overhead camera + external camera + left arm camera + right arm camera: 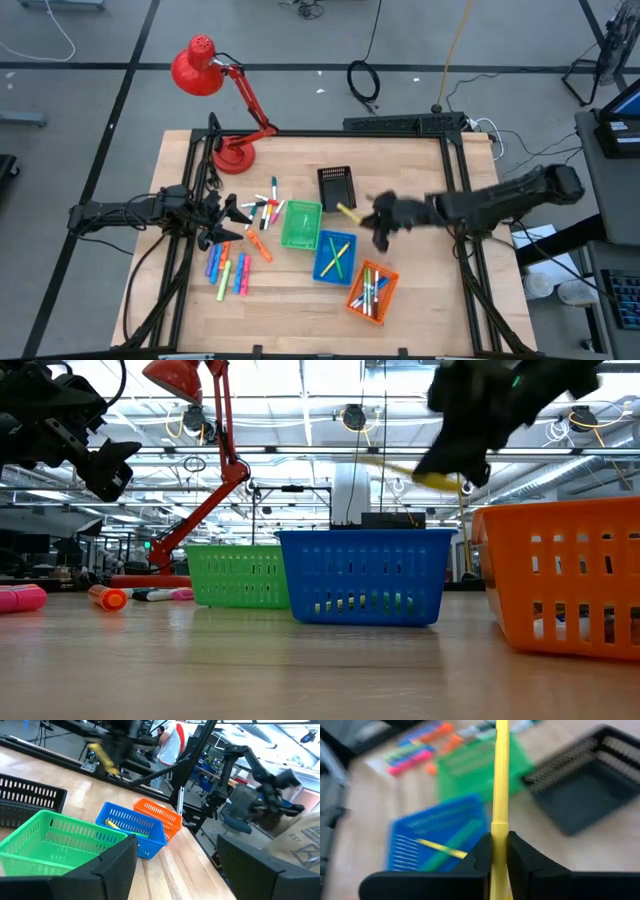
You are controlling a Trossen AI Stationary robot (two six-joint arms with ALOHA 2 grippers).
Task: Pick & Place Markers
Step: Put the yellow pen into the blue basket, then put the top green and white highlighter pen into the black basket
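Above the bench's middle, the right gripper (499, 851) pinches a yellow marker (500, 780) — carry step, judged — next needing alignment over the blue basket (333, 258); left gripper (232, 212) spread, waiting by the left edge.

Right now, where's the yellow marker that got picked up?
The yellow marker is clamped in the right gripper, lifted above the table right of centre in the high view, between the black basket and the blue basket.

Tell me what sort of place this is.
Likely a robotics lab or workshop: a wooden table with an arm on each side, bare ceiling lights and racks of equipment behind, and cables on the floor.
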